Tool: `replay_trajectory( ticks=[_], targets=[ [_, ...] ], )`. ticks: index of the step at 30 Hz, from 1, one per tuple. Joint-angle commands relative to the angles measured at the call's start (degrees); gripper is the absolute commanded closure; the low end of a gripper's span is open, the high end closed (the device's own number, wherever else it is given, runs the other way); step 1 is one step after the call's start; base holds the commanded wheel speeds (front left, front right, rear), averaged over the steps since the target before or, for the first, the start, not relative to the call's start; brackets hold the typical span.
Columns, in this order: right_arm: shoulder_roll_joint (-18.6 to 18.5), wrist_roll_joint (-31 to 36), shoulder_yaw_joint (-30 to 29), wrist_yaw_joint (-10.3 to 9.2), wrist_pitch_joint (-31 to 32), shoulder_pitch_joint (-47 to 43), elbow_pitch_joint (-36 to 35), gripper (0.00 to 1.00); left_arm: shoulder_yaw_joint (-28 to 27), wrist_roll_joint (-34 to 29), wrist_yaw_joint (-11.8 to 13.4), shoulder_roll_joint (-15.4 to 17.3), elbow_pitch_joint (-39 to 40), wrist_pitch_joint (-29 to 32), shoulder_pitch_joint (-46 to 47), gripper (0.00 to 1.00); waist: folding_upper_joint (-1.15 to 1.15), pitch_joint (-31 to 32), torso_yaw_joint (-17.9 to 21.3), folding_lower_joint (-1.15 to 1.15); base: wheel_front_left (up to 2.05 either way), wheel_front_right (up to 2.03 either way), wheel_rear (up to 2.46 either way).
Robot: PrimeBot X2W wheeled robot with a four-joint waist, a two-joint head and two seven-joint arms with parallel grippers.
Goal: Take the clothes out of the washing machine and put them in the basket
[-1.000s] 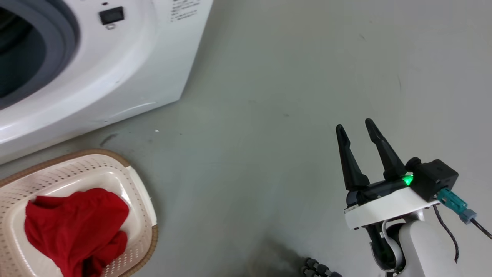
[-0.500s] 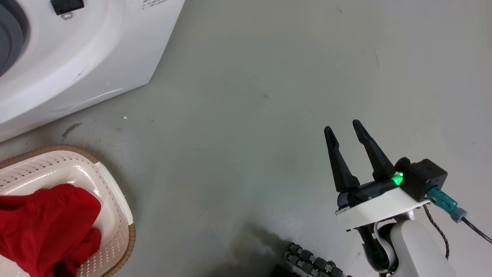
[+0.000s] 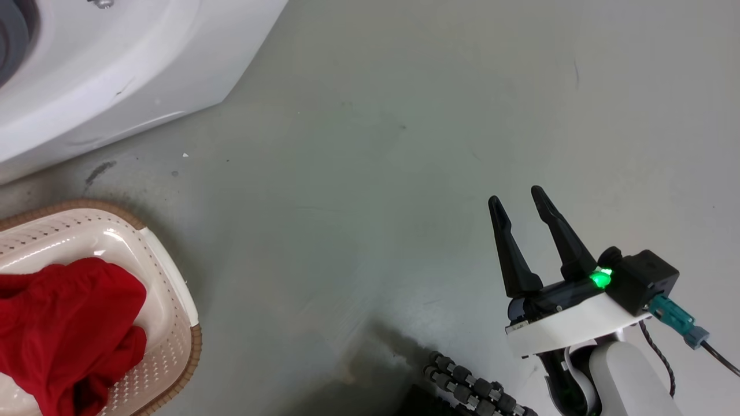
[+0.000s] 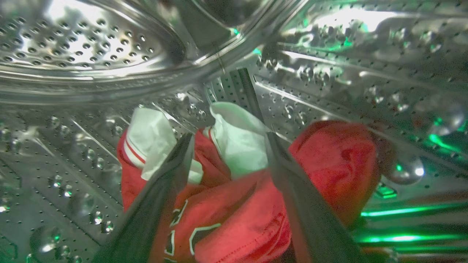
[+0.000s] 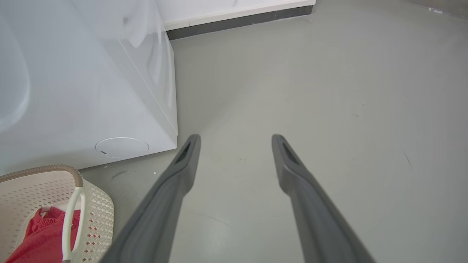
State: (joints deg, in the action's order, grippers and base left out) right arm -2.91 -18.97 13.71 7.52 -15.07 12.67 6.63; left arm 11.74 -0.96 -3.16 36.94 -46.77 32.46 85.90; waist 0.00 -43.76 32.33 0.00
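Note:
In the left wrist view my left gripper (image 4: 228,137) is open inside the steel perforated drum (image 4: 91,47) of the washing machine (image 3: 115,75). Its fingers straddle a red jersey (image 4: 256,212) with white trim and lettering, lying on the drum wall. The cream basket (image 3: 167,300) stands on the floor at the lower left of the head view, holding a red garment (image 3: 63,329). My right gripper (image 3: 514,196) hovers open over bare floor at the lower right. The right wrist view shows the gripper (image 5: 236,138), the basket (image 5: 91,204) and the washer (image 5: 91,91).
Grey floor (image 3: 376,144) stretches between the washer, the basket and my right arm. A black ribbed cable (image 3: 468,387) lies at the bottom edge near the right arm. A wall skirting (image 5: 237,20) runs behind the washer in the right wrist view.
The head camera has swung right and down, so the washer and basket slid left in the picture. The right gripper stays open in about the same place.

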Motion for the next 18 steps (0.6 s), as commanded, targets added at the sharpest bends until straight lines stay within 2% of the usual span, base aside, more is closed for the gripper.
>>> replay_trajectory(
  ticks=[1, 8, 18],
  targets=[
    [0.05, -0.35, -0.05, -0.06, -0.09, -0.9, -0.61, 0.0, 0.21, 0.05, -0.41, 0.61, -0.5, 2.18, 0.74, 0.0, 0.0, -0.68, -0.14, 0.0, 0.0, 0.0, 0.0],
    [0.05, -0.97, 0.11, -0.05, -0.09, -1.67, -1.72, 0.0, 0.62, 0.7, -1.13, 1.63, -1.7, 7.07, -0.51, 0.0, 0.0, -1.99, -0.29, 0.0, 0.0, 0.0, 0.0],
    [0.05, -1.59, 1.28, -0.06, -0.1, -1.9, -3.73, 0.0, 1.12, 1.88, -1.95, 3.62, -3.78, 8.36, -0.91, 0.0, 0.0, -4.25, -0.64, 0.0, 0.05, 0.05, 0.05]
  ],
)
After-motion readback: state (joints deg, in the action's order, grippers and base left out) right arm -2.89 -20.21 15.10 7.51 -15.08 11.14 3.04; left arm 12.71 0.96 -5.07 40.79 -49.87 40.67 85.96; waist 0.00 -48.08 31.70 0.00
